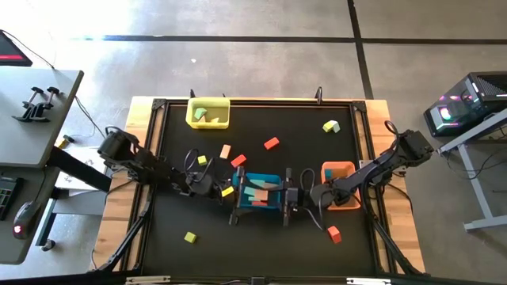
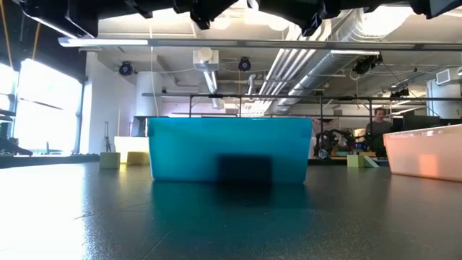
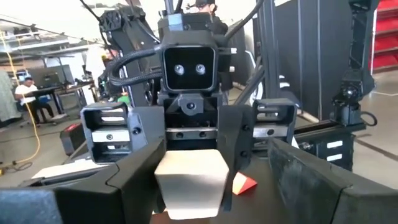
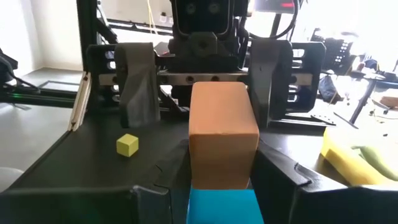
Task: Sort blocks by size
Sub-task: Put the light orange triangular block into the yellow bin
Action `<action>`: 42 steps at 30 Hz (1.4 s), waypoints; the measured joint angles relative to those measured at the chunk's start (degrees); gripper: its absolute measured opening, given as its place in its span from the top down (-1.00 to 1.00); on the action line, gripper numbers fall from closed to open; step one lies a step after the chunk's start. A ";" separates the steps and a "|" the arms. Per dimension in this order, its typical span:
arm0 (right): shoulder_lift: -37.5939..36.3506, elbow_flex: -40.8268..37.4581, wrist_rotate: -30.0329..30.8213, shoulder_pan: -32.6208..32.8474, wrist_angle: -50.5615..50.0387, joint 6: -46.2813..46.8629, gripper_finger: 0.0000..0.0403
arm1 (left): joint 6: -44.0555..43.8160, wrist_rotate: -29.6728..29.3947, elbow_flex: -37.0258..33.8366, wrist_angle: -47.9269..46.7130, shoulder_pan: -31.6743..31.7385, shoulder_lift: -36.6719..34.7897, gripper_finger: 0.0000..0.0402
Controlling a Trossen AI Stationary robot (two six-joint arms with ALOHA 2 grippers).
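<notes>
My two grippers face each other over the blue tray [image 1: 261, 176], which holds several blocks. My right gripper [image 4: 222, 160] is shut on a tan block [image 4: 222, 134], which also shows in the left wrist view [image 3: 189, 183]. My left gripper [image 1: 240, 197] is open. Its fingers [image 4: 138, 87] stand wide on either side of the block's far end, clear of it. Loose blocks lie on the black table: red [image 1: 272, 143], pale green [image 1: 331, 126], tan [image 1: 226, 151], yellow [image 1: 190, 237] and red [image 1: 333, 233]. My right gripper pinches the tan block between its two fingers, on two opposite sides [image 4: 194, 158]. The fingers come from the table's right side. The block sits square in the hold, above a blue surface [image 4: 224, 208] at the blue tray.
A yellow tray [image 1: 207, 113] with blocks stands at the far edge. An orange tray [image 1: 339, 168] stands right of the blue one, under my right arm. A small yellow cube [image 4: 127, 144] lies on the table beside the blue tray. People sit in the room beyond the table.
</notes>
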 joint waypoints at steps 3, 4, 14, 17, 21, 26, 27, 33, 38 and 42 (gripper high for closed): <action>0.00 0.00 -0.18 0.02 0.03 -0.01 0.34 | 0.03 -0.11 0.41 -0.07 -0.27 0.35 -0.33; 0.00 0.00 -0.16 0.02 0.01 -0.01 0.34 | 0.03 -0.21 0.41 -0.07 -0.25 0.35 -0.31; 0.02 0.00 -0.54 0.04 -0.18 -0.47 0.34 | -0.83 -0.51 0.41 -0.07 -0.21 0.35 0.08; 0.00 0.00 -0.61 0.07 -0.28 -0.60 0.34 | -0.99 -0.59 0.41 -0.07 -0.20 0.35 0.23; 0.00 0.00 -0.51 0.08 -0.45 -0.45 0.34 | -0.94 -0.74 0.41 -0.09 -0.20 0.35 0.43; 0.00 0.00 -0.15 0.11 -0.67 -0.41 0.34 | -0.92 -0.73 0.41 -0.43 -0.20 0.33 0.47; 0.00 0.00 -0.13 0.11 -0.85 -0.40 0.34 | -0.90 -0.72 0.41 -0.49 -0.20 0.33 0.47; 0.01 0.00 -0.06 0.10 -1.15 -0.39 0.34 | -0.90 -0.52 0.40 -0.67 -0.20 0.33 0.47; 0.00 0.00 -0.02 0.09 -1.21 -0.40 0.29 | -0.92 -0.39 0.39 -0.68 -0.20 0.33 0.47; 0.00 0.00 -0.09 0.06 -1.26 -0.40 0.23 | -0.92 -0.23 0.39 -0.70 -0.22 0.33 0.47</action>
